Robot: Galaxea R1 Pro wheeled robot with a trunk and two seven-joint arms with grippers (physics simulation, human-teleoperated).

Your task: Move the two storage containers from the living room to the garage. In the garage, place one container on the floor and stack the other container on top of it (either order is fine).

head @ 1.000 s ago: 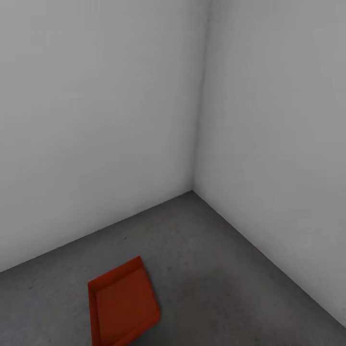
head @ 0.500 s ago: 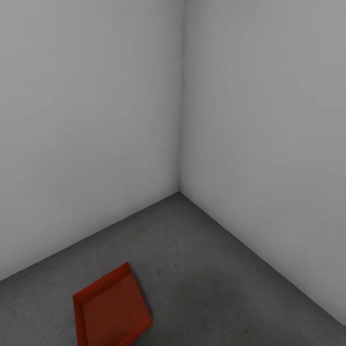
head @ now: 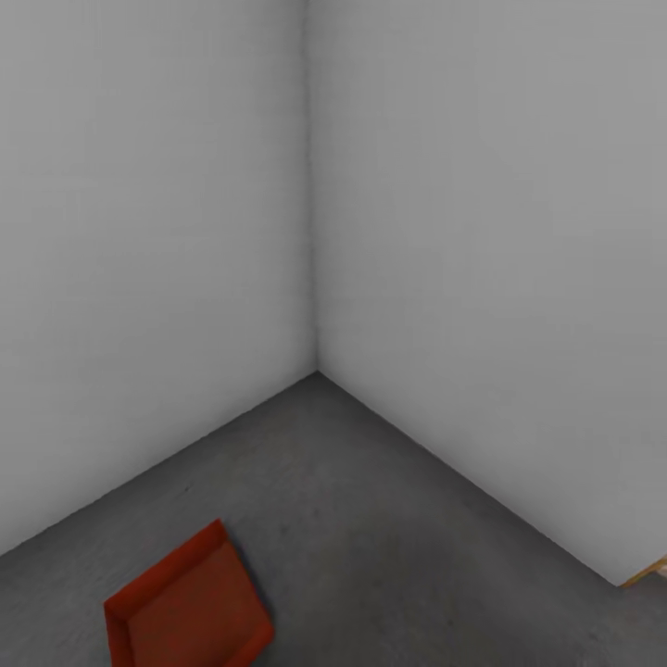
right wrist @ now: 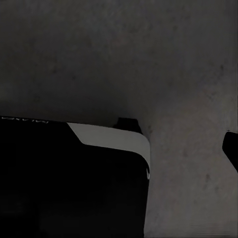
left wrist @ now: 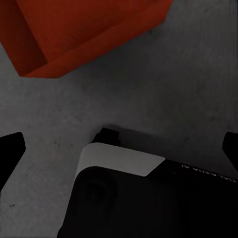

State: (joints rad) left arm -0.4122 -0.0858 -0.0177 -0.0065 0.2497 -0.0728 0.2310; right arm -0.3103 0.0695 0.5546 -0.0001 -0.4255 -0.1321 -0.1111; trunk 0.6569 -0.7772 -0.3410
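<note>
Head view: 1 storage container (head: 185,607) sits on the garage's grey floor (head: 389,537) near the corner.
Left gripper (left wrist: 119,144) hangs empty, jaws apart; right jaws' state unclear. Risk: turning away loses sight of it, spoiling stacking alignment.

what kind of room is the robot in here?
Likely a garage: bare white walls meeting in a corner, a dark grey speckled concrete floor, and one red-orange storage container sitting on it. A sliver of orange-brown wood shows at the right edge.

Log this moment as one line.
place: garage corner | storage container: one, on concrete floor | left tool: open, empty | stack: not done
</note>
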